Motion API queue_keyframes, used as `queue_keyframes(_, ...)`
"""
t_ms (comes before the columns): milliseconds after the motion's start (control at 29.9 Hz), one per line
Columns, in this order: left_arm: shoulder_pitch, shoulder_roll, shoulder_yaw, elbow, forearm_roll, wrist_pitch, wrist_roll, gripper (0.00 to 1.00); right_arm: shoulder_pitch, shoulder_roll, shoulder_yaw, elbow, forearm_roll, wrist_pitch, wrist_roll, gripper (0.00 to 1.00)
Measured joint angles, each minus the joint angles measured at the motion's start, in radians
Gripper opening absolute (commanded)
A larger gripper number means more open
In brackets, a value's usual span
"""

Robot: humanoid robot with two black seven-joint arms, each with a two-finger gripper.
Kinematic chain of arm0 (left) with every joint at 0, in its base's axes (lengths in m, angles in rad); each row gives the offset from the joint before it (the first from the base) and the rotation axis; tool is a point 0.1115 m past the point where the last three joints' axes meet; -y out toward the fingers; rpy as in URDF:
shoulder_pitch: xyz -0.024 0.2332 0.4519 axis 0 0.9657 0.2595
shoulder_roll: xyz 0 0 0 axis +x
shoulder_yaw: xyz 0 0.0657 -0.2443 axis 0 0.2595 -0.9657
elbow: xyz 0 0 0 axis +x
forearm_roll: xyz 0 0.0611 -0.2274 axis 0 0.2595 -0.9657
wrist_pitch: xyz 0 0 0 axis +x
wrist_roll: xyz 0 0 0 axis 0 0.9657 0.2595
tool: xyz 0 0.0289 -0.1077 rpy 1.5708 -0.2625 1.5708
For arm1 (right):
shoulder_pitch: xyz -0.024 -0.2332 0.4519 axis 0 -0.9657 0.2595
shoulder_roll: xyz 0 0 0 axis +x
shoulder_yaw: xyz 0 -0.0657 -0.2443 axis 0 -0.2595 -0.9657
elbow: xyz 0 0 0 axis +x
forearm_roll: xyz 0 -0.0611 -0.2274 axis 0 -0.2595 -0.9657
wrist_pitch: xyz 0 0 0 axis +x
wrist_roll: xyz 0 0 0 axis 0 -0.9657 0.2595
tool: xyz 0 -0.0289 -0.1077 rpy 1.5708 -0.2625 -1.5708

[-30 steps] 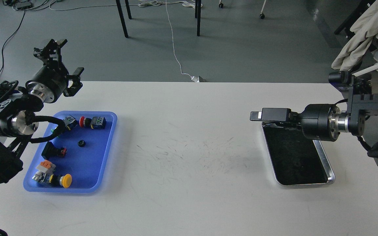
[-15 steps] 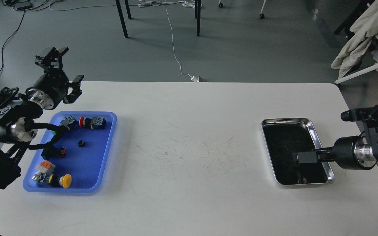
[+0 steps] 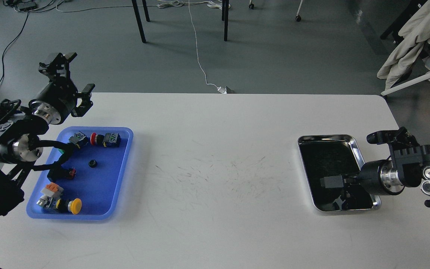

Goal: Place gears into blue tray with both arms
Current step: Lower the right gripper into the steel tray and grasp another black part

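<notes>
The blue tray (image 3: 105,186) lies at the table's left. One small black gear (image 3: 93,163) rests on its floor near the middle, among several push-button switches. My left gripper (image 3: 72,76) hangs above and behind the tray's far left corner, fingers spread wide and holding nothing. My right gripper (image 3: 330,182) reaches in from the right, low over the near half of the shiny steel tray (image 3: 354,144). It is seen edge-on as one small dark block, so its fingers cannot be told apart. No gear shows in the steel tray's dark inside, only the gripper's reflection.
Switches in the blue tray include a red-capped one (image 3: 105,139), a black block with red tip (image 3: 62,173) and a yellow-capped one (image 3: 71,206). The white table (image 3: 215,179) spreads between the trays. Chair legs, cables and a draped chair stand on the floor beyond.
My right arm swung down and back toward the right edge, and its gripper dropped from above the steel tray's far end to low over its near half. The left arm barely shifted.
</notes>
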Motion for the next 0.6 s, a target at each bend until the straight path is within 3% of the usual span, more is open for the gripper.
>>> queue_keyframes(201,0.0,-0.004,0.0,-0.002,0.001,0.006,0.0,0.98,-0.008,0.004,-0.018,-0.001,-0.001,0.0,0.003,0.89)
queue_keyframes(435,-0.001,-0.009,0.0,-0.004,0.019,0.007,-0.001,0.98,-0.012,0.009,-0.021,-0.013,-0.002,0.0,0.005,0.57)
queue_keyframes(602,-0.001,-0.009,0.0,-0.005,0.022,0.008,-0.002,0.98,-0.012,0.013,-0.021,-0.027,-0.002,0.0,0.006,0.49)
